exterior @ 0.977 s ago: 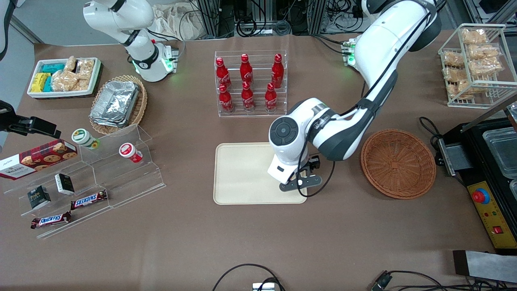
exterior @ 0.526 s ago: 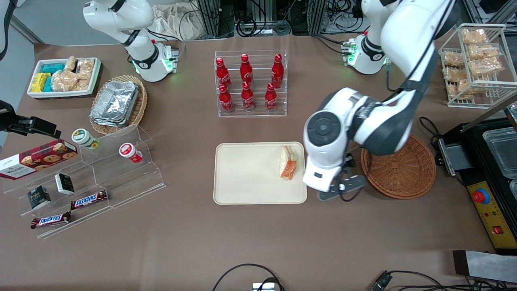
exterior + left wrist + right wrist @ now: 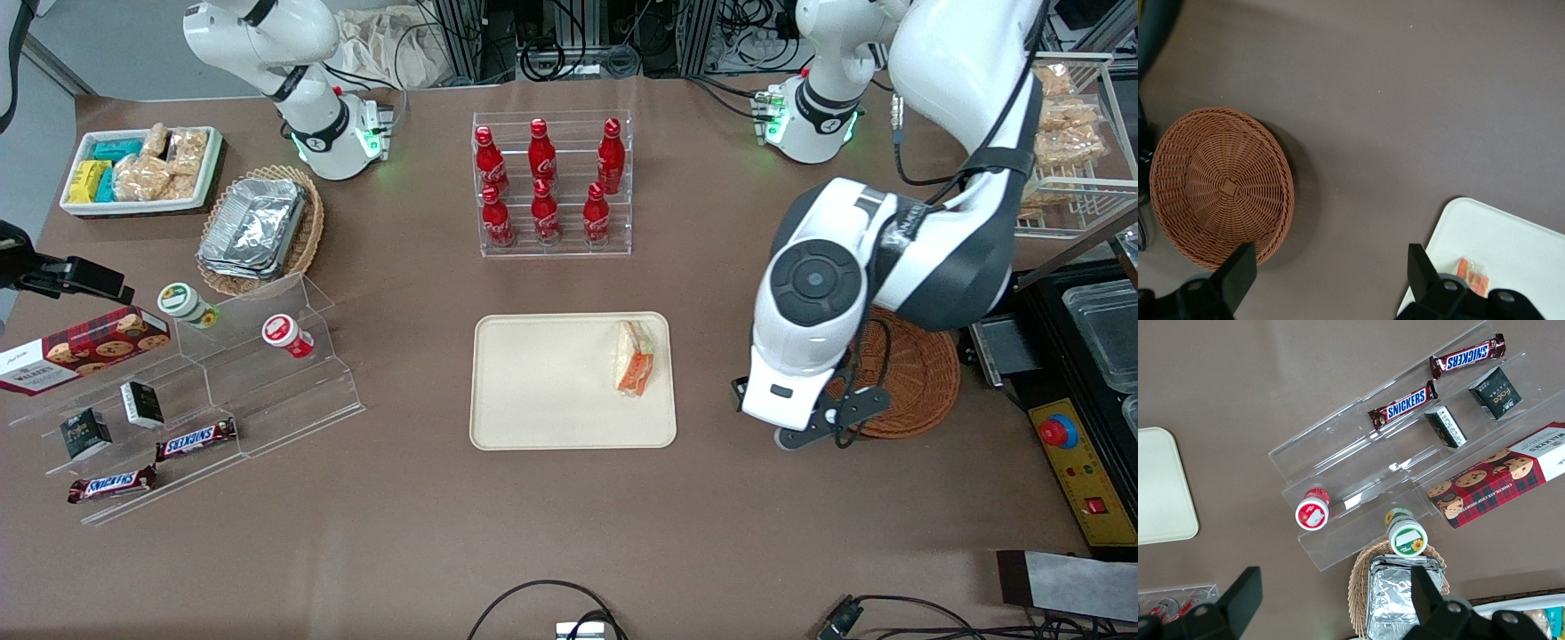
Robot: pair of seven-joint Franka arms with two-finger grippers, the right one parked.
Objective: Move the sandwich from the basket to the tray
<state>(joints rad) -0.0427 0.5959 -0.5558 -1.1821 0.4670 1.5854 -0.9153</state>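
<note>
Since 0.5 s ago the left arm has swung away from the tray toward the working arm's end of the worktop, and its pincer now hangs with fingers spread wide and holding nothing, above the worktop between the tray and the basket. The sandwich lies on the tray, close to the rim that faces the basket, well apart from the pincer. 6 red bottles stand in a clear rack farther from the front camera than the tray.
</note>
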